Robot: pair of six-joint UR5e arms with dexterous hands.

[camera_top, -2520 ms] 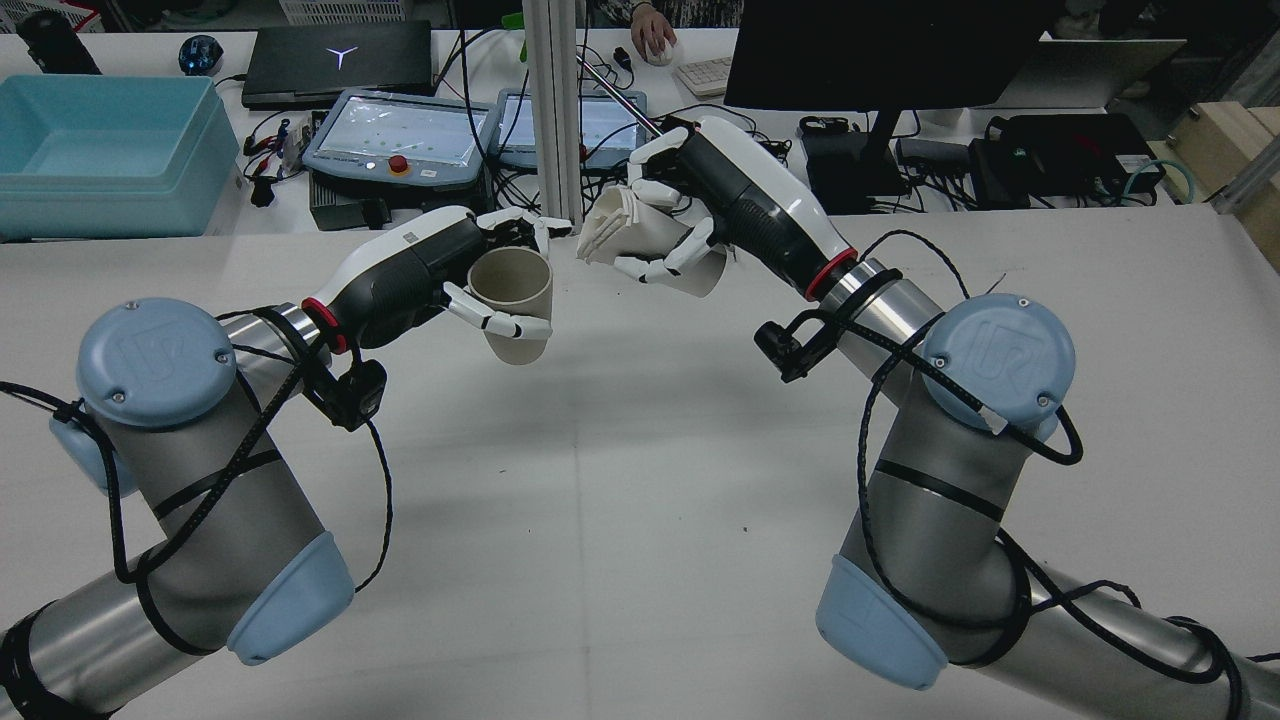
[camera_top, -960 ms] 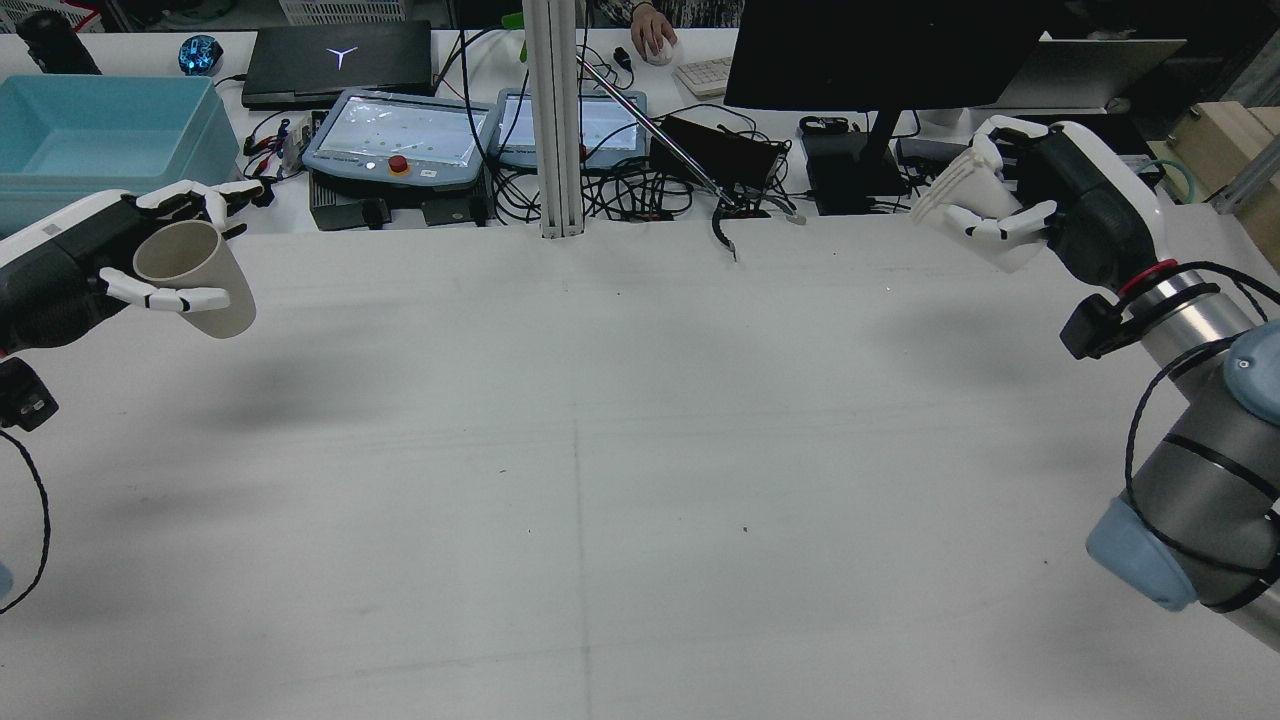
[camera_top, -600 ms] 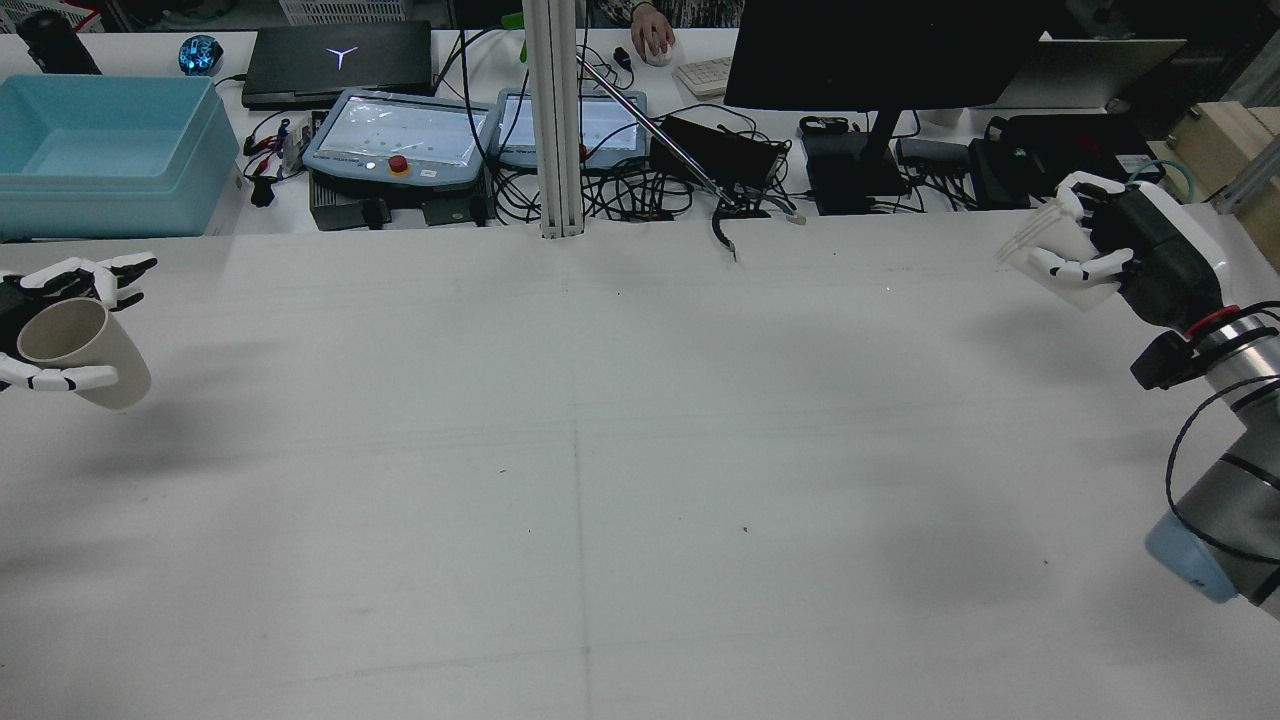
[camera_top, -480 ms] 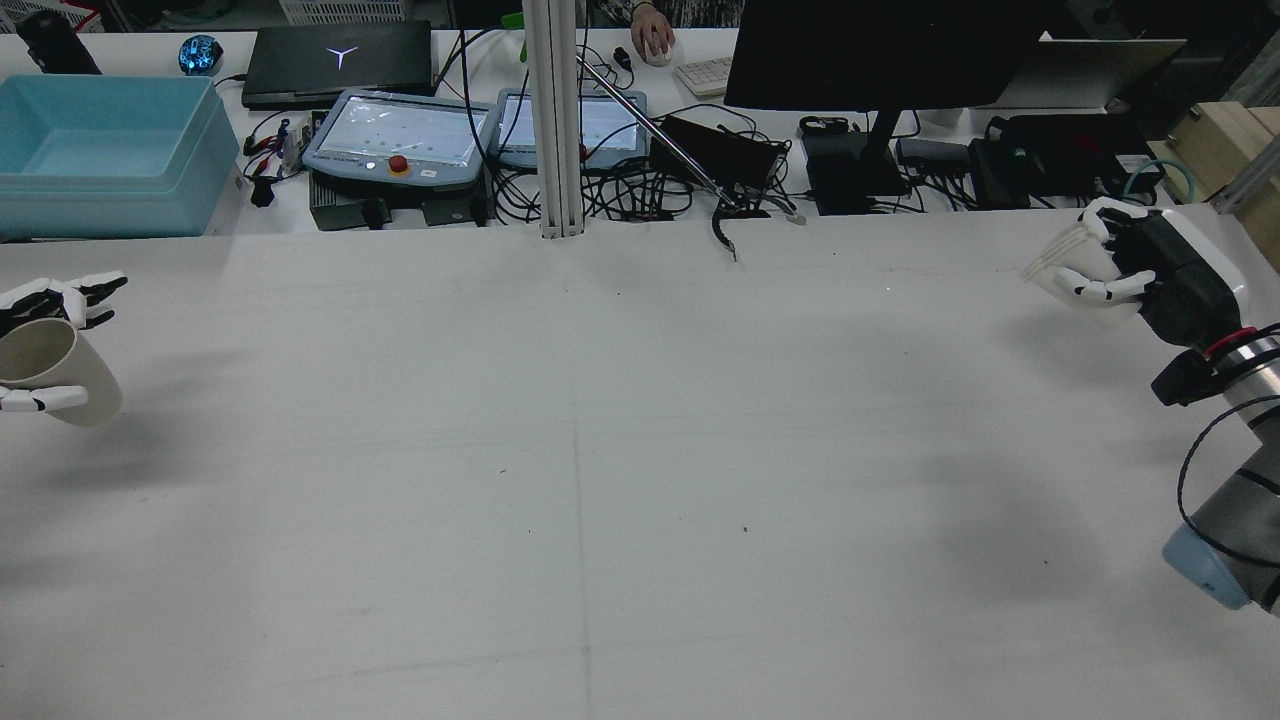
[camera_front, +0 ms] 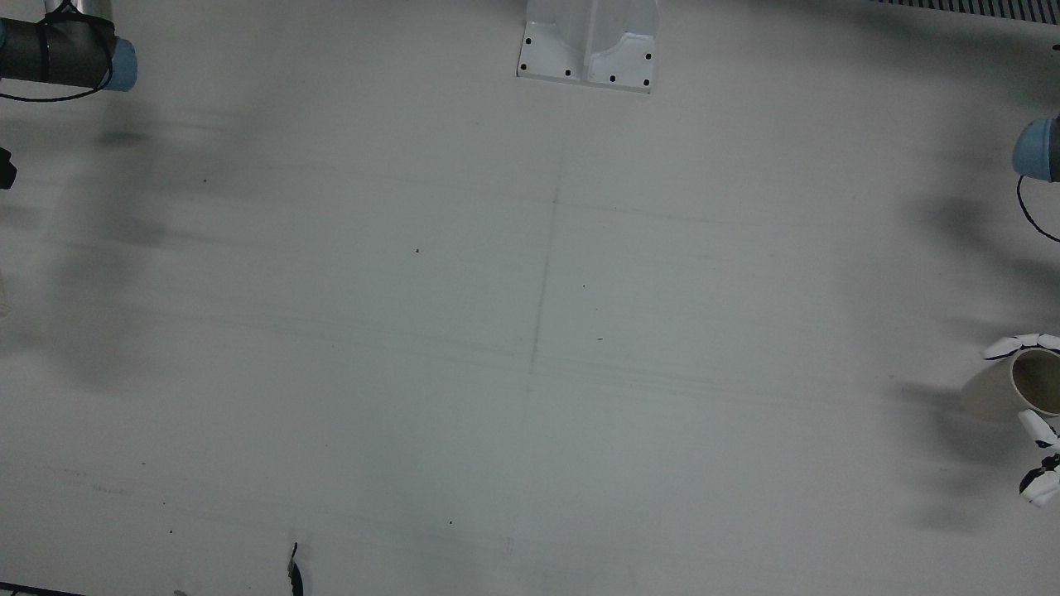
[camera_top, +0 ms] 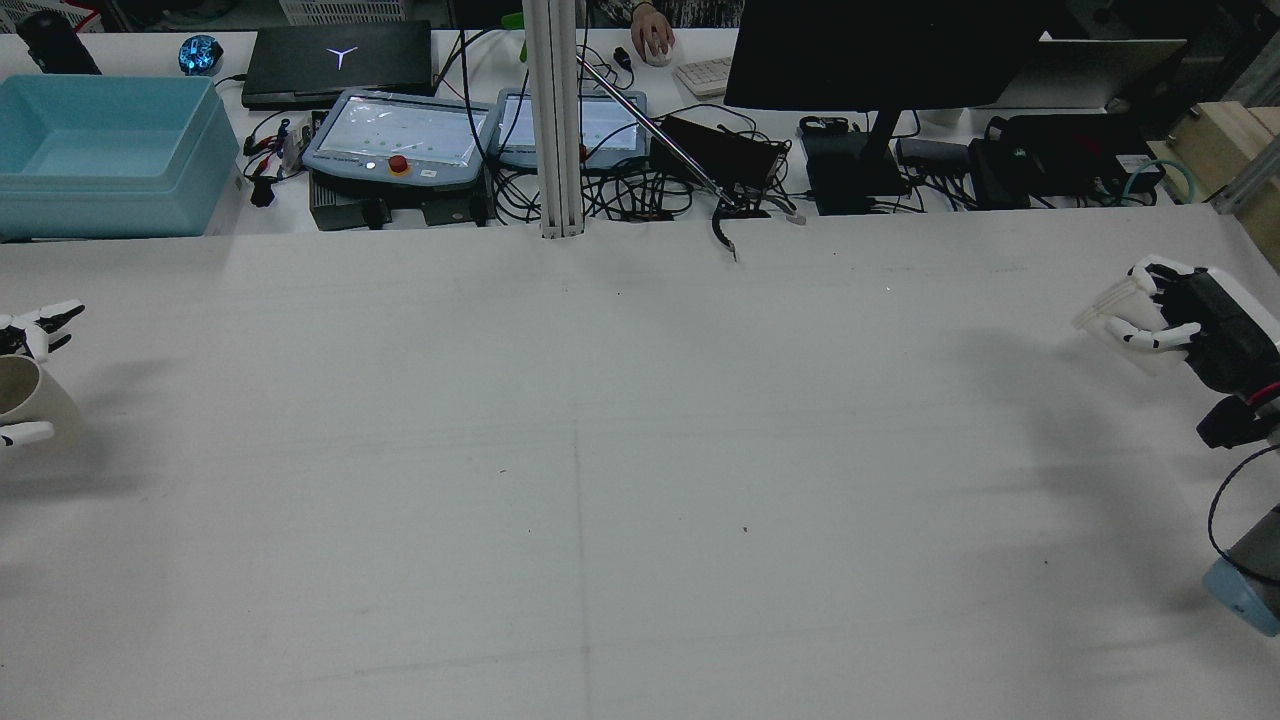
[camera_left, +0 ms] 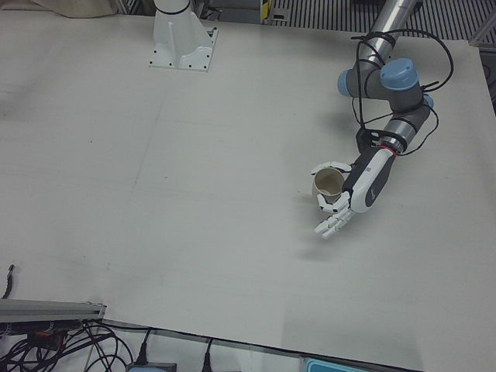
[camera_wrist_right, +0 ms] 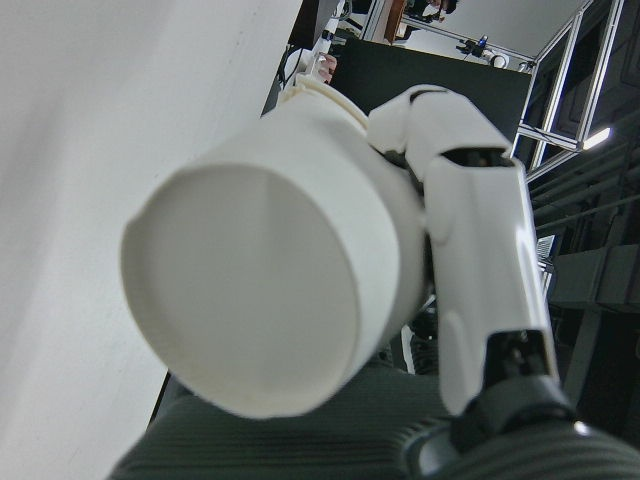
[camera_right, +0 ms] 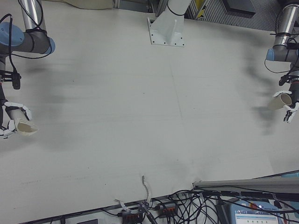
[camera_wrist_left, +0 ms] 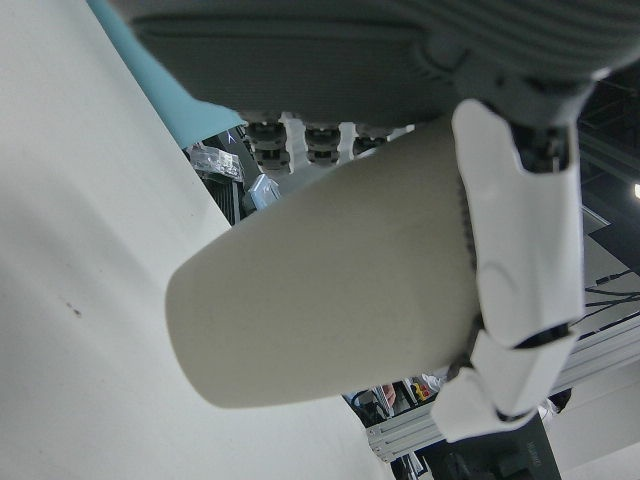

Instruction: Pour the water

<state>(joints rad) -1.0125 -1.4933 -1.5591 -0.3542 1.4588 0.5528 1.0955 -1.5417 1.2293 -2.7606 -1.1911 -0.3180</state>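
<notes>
Hands well apart — left hand (camera_left: 350, 188) grips the beige cup (camera_left: 328, 184), right hand (camera_top: 1190, 322) the white cup (camera_top: 1118, 318).

My white segmented left hand (camera_left: 338, 208) has black joints and a black-and-white forearm shell with a red ring; grey arm tubes carry pale blue caps and looped black cables.

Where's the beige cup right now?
The beige cup is held in the left hand, at the rear view's far left edge above the table, far from the right hand's white cup.
</notes>
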